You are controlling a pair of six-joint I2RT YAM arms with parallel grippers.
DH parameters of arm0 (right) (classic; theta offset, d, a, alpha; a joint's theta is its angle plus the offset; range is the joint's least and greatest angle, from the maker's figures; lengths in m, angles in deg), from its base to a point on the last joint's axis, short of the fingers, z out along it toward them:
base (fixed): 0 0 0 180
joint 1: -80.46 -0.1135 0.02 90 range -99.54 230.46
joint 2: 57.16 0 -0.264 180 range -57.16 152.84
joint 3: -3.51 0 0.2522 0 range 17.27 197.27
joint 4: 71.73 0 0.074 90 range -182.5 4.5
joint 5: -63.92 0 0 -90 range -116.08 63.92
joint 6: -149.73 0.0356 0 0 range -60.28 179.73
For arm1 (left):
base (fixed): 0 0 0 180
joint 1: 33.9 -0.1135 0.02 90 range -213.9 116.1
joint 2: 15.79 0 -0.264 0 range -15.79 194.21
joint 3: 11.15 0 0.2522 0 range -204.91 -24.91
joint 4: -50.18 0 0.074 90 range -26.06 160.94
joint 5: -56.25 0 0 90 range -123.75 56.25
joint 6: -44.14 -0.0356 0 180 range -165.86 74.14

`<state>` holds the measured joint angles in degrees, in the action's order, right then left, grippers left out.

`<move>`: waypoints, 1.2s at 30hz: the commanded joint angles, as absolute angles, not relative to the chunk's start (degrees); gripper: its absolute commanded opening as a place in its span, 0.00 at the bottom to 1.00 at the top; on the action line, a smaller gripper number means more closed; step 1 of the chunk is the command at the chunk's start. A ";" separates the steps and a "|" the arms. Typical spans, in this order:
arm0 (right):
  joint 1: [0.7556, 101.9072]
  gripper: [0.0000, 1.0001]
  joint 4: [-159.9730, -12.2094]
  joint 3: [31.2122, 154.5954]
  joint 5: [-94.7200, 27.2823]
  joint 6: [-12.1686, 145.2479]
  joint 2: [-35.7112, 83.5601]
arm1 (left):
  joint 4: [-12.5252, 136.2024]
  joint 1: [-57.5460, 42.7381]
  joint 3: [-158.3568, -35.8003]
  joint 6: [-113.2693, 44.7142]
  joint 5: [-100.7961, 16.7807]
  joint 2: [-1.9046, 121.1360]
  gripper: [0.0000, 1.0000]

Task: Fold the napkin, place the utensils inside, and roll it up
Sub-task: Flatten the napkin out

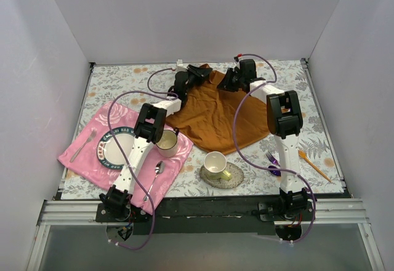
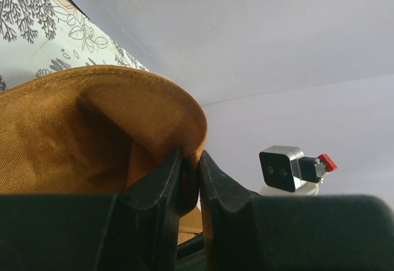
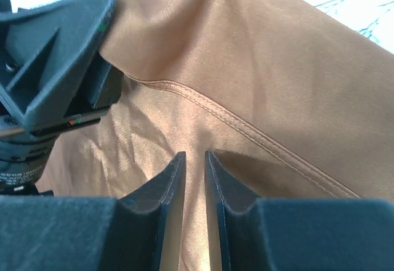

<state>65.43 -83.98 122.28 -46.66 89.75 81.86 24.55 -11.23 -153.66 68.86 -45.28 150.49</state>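
Firmly, left gripper (image 2: 191, 157) on napkin (image 2: 74, 129).

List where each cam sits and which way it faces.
Top: above, behind the bases, looking down at the table; left arm and right arm show whole.
Left wrist: looks along left fingers, shut on a napkin fold, toward the walls.
Right wrist: looks down past right fingers onto the napkin; left fingers upper left.
Shared: all see the napkin.

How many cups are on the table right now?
2. A metal cup sits on the pink cloth beside the plate; a white cup stands on a round coaster near the front middle. Others may be hidden.
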 commanded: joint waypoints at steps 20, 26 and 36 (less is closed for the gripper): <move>61.39 0.27 -75.04 131.16 -50.25 95.14 85.84 | 24.92 -12.20 -155.25 93.18 -43.41 143.12 0.16; 61.21 0.27 -73.63 134.25 -47.00 99.27 89.71 | 24.83 -12.28 -154.02 93.54 -43.85 142.24 0.17; 62.26 0.27 -71.61 138.55 -41.90 101.82 93.04 | 25.36 -12.37 -154.37 93.62 -44.91 142.41 0.17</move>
